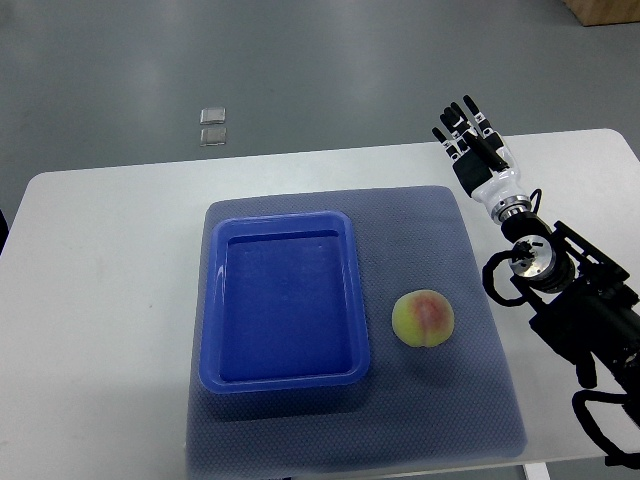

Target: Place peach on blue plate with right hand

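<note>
White table (pixel 100 300) on grey floor, grey mat (pixel 480 330) on top. Blue plate (pixel 285 372) empty at mat centre-left. Peach (pixel 423 318) on mat, just beside plate at 3 o'clock, roundish, no clear long axis, red blush up. Right hand (pixel 472 140) at 1 o'clock from peach, well apart, fingers extended, empty. Step: reach not begun. Next: swing toward 7 o'clock, descend, wrap peach.

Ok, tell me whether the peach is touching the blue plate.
Apart. The top view shows a strip of grey mat between the peach and the blue plate's right rim. The right hand is far off, fingers spread, holding nothing.
</note>
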Robot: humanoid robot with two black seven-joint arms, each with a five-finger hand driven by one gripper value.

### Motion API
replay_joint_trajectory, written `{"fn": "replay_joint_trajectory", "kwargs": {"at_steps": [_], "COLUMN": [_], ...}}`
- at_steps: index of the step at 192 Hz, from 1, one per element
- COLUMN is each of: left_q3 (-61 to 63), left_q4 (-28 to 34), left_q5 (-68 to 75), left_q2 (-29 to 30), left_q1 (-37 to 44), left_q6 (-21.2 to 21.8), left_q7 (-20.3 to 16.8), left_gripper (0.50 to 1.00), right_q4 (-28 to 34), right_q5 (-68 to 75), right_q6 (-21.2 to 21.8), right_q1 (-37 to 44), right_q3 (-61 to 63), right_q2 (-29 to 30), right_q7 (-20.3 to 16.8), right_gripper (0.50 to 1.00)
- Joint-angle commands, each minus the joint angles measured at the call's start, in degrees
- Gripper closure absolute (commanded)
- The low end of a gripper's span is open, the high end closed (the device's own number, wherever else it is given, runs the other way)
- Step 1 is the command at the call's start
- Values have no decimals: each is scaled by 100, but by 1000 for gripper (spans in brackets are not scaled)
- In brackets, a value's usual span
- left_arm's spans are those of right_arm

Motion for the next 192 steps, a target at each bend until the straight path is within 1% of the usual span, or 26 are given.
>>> {"fn": "replay_joint_trajectory", "kwargs": {"at_steps": [1,66,93,112,122,123,154,165,176,182,192], "left_q3": [-9,0,0,-9,-9,-9,-18,-18,-18,-18,-18], "left_q4": [-1,-1,-1,-1,-1,7,16,16,-1,-1,-1], "left_q5": [1,1,1,1,1,1,-17,-8,1,1,1], "left_q2": [0,0,0,0,0,0,0,0,0,0,0], "left_q1": [7,7,-2,-2,-2,-2,-2,-2,-2,-2,-2], "left_q6": [0,0,0,0,0,-9,0,0,0,-9,-9], "left_q7": [0,0,0,0,0,0,0,0,0,0,0], "left_gripper": [500,500,500,500,500,500,500,500,500,500,500], "right_q4": [26,105,351,545,545,658,1248,1406,1547,1626,1626], "right_q5": [9,0,-105,-421,-422,-752,-2250,-2856,-3576,-3822,-3823], "right_q6": [-8,-8,1,1,1,1,19,80,133,186,186], "right_q1": [-9,79,150,308,308,438,905,1160,1555,1810,1811], "right_q3": [0,-35,-281,-624,-624,-903,-1907,-2347,-3110,-3593,-3595], "right_q2": [17,9,-141,-404,-405,-561,-1240,-1442,-1766,-1933,-1934], "right_q7": [0,-9,-18,-27,-27,-35,-88,-176,-281,-317,-317], "right_gripper": [568,568,568,568,568,568,568,570,568,568,568]}}
